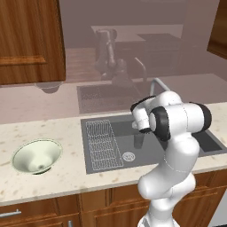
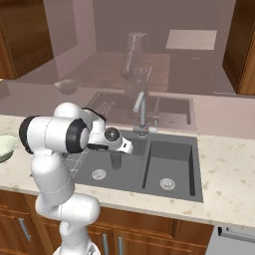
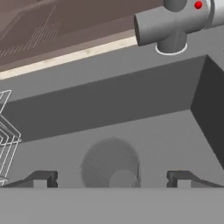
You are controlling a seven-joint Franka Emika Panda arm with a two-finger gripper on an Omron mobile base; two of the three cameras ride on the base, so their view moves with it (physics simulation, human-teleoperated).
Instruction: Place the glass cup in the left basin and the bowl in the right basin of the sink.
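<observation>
Here the glass cup (image 3: 111,164) stands untouched between the wide-open fingers (image 3: 43,178).

I'm looking into a rendered home kitchen. A pale speckled stone counter (image 1: 66,177) runs across the lower half of both base views, with a dark grey double-basin sink (image 1: 102,166) set into its middle and a slim curved metal faucet (image 2: 141,110) rising at its back edge. A wire rack (image 1: 103,144) lies in the wider basin (image 1: 126,146). Brown wooden wall cabinets (image 1: 29,40) hang at the upper left, and matching wooden base cabinets (image 2: 149,239) with metal pulls line the bottom. A cream-green bowl (image 1: 36,156) sits on the counter at lower left.
</observation>
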